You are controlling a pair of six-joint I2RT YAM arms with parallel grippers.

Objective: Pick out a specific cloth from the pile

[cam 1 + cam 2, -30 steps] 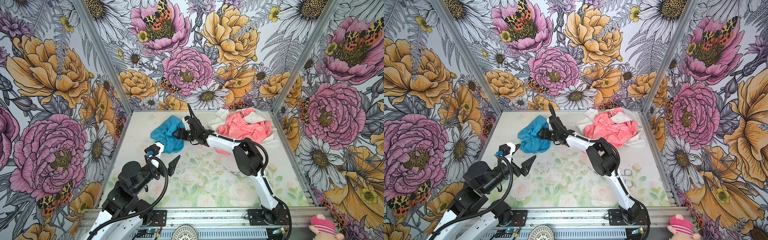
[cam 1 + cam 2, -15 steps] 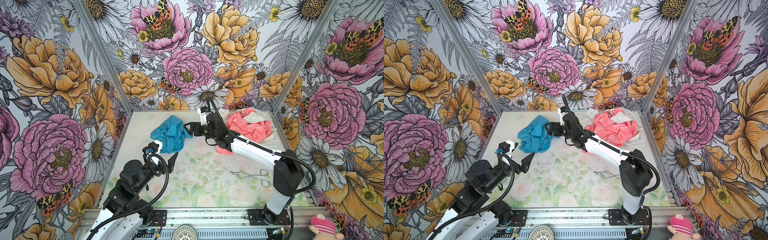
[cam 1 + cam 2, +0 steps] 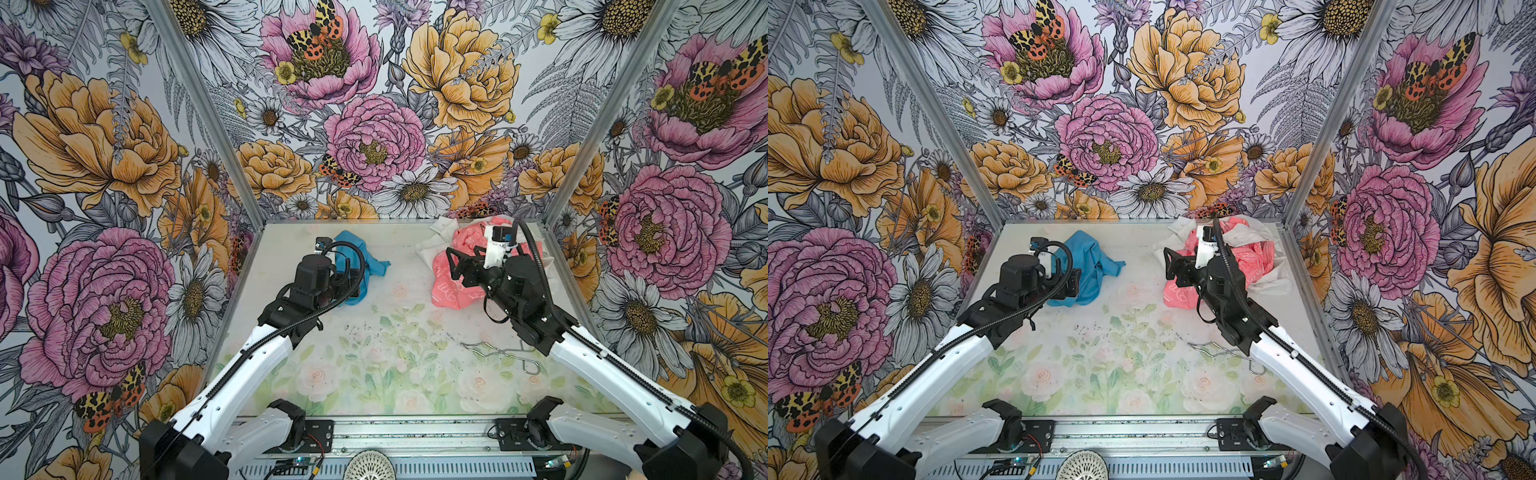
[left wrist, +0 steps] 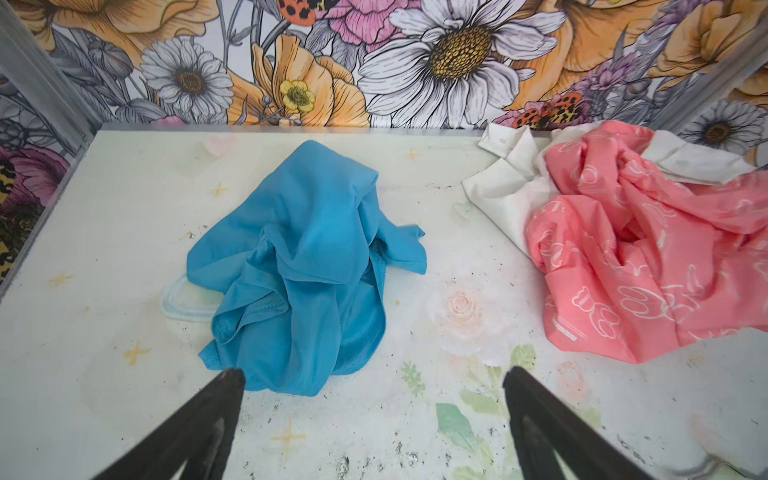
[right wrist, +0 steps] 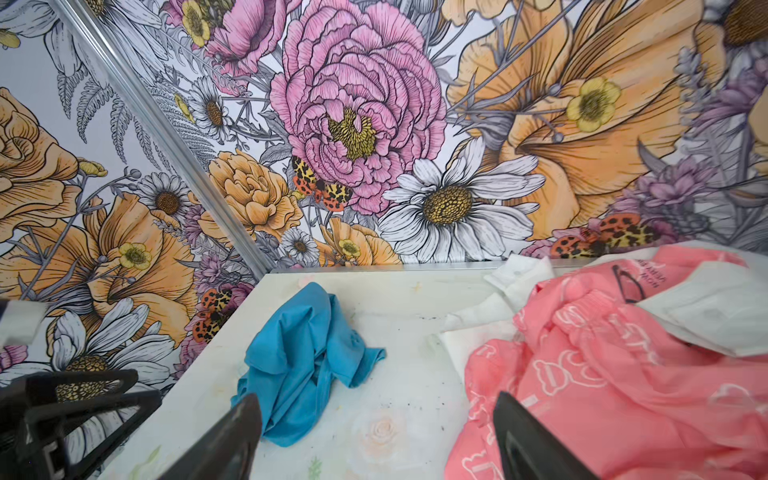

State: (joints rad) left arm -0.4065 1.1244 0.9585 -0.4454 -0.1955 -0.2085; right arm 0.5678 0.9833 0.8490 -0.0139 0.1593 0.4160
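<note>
Left pincer [image 4: 375,371] gapes empty before my eleven-o'clock cloth [image 3: 1092,262]; my right pincer [image 5: 376,397], likewise spread and holding nothing, hangs by the one-o'clock pile [image 3: 1260,259].

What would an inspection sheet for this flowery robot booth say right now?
Surface: table with a faded flower print, dark specks near the middle.
Job's things: blue cloth lies crumpled on its own, apart from the pile of pink printed cloth and white cloth.
Clutter: thin metal tongs beside the right arm.
Grippers: left gripper open, empty, at the blue cloth's edge; right gripper open, empty, by the pile's edge.
Cables: black ribbed hose loops at each wrist; no snag seen.
Surroundings: flowered walls, metal corner posts.
</note>
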